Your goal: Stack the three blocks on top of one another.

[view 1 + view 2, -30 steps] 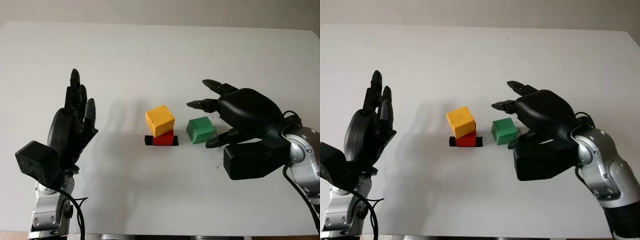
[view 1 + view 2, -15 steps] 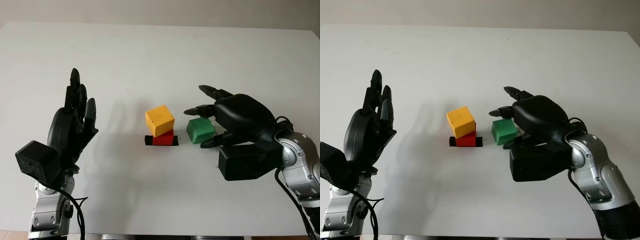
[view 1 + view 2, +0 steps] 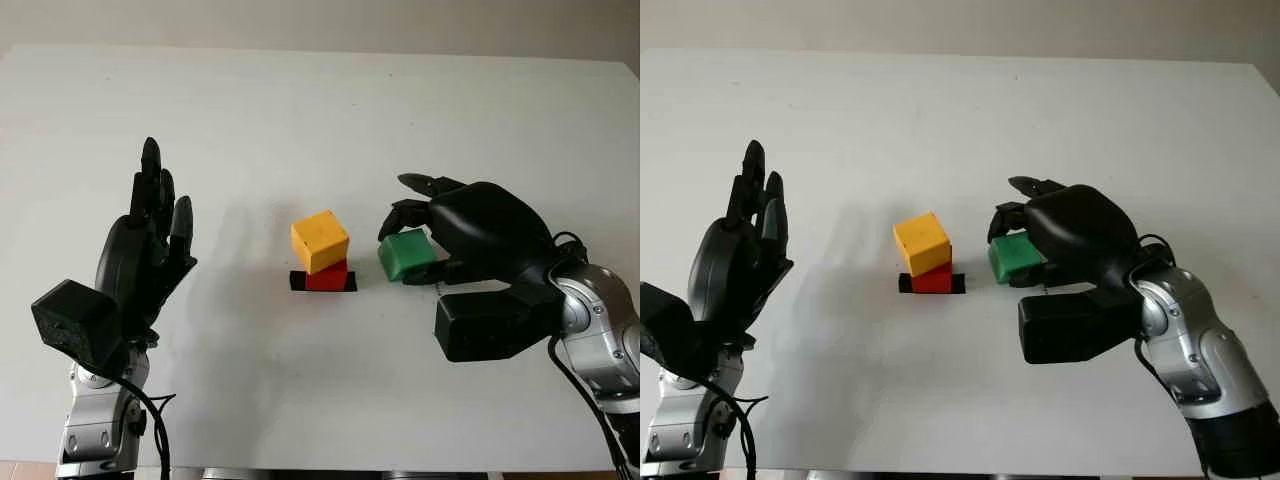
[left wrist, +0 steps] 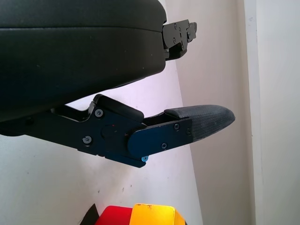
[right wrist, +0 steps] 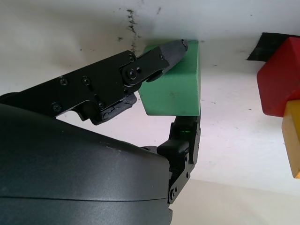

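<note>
Since a second ago the right hand (image 3: 440, 235) has slid in over the green cube-shaped block (image 3: 405, 253) and curled its black fingers (image 5: 154, 58) onto it; before that they hung spread above and beside the block without touching. Now the block sits slightly tilted in the grasp; the right wrist view shows one fingertip pressed on its upper edge and another finger against the opposite face. Whether it has left the white table (image 3: 300, 120) cannot be told.

At the left of the table, the left hand (image 3: 150, 240) stands upright with nothing in it, fingers straight and pointing up, unchanged in place, well off to the side of the blocks.

Just beside the right hand's fingertips, on the side toward the left hand, the yellow cube-shaped block (image 3: 319, 240) sits on top of the red block (image 3: 327, 277), turned a little askew to it. The red block rests on a strip of black tape (image 3: 297, 282) stuck to the table. Green block and yellow-on-red pair are close but apart, with a narrow gap of table between them.
</note>
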Controlling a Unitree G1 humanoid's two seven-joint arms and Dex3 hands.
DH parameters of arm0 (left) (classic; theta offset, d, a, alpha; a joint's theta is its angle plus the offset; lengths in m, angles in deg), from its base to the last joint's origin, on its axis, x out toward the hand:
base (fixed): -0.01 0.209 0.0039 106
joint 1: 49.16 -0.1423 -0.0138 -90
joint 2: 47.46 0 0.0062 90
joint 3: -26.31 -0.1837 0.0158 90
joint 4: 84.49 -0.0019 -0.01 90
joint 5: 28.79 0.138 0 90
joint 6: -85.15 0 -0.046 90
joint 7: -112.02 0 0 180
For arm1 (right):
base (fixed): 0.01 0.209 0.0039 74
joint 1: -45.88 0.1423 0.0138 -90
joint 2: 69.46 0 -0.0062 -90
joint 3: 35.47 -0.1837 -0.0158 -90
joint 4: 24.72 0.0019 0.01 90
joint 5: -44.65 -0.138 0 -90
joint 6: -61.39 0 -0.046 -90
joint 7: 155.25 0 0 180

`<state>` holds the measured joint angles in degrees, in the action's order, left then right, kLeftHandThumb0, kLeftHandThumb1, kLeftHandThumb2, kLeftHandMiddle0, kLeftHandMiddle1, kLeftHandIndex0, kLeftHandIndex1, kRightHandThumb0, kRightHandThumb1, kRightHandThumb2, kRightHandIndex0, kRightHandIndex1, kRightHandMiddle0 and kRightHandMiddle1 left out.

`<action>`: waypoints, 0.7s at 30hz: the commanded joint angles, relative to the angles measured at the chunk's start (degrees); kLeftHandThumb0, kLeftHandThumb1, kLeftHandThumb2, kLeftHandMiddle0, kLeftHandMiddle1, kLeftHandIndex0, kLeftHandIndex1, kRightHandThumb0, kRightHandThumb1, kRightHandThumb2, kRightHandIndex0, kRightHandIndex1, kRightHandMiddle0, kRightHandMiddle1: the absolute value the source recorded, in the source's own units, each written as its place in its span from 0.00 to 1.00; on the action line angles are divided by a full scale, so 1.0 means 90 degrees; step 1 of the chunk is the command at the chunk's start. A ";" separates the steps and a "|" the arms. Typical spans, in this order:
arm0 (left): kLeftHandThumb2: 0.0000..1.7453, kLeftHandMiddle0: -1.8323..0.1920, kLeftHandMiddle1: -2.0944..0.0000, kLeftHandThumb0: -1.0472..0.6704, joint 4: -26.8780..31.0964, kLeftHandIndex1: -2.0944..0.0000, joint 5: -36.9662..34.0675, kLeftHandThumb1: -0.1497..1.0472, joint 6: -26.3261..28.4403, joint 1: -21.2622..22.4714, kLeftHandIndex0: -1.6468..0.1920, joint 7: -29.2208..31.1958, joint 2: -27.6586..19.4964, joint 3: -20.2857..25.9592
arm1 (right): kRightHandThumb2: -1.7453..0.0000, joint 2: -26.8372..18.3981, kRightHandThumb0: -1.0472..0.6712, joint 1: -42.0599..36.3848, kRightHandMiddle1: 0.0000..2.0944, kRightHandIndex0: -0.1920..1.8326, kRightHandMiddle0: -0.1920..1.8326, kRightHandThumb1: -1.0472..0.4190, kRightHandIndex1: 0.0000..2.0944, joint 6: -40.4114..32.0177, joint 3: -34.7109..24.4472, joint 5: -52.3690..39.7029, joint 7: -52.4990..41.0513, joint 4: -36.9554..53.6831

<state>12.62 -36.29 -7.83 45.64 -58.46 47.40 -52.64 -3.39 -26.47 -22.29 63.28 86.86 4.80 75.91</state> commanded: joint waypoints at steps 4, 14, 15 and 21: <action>0.37 1.00 1.00 0.19 0.0163 1.00 0.0045 1.00 -0.0022 -0.0030 1.00 -0.0025 -0.0050 -0.0024 | 0.97 -0.0235 0.40 0.0214 0.53 0.25 0.37 0.08 0.04 0.0143 -0.0158 -0.0002 -0.0033 -0.0002; 0.36 1.00 1.00 0.20 0.0193 1.00 0.0041 1.00 0.0027 -0.0049 1.00 -0.0007 -0.0061 -0.0038 | 0.98 -0.0360 0.38 0.1632 0.55 0.27 0.39 0.11 0.03 -0.0044 -0.0272 -0.0786 -0.0992 -0.0435; 0.36 1.00 1.00 0.20 0.0198 1.00 0.0047 1.00 0.0027 -0.0055 1.00 -0.0011 -0.0061 -0.0039 | 0.97 -0.0378 0.38 0.1897 0.55 0.27 0.39 0.12 0.03 -0.0064 -0.0219 -0.0812 -0.1158 -0.0515; 0.36 1.00 1.00 0.20 0.0214 1.00 0.0086 1.00 0.0054 -0.0055 1.00 -0.0063 -0.0028 -0.0064 | 0.97 -0.0338 0.37 0.3373 0.54 0.28 0.42 0.13 0.03 0.0021 0.0083 -0.0999 -0.1980 -0.1079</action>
<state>13.63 -35.91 -7.42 45.51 -58.84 47.35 -52.83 -6.12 0.84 -22.27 63.72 78.72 -11.95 66.52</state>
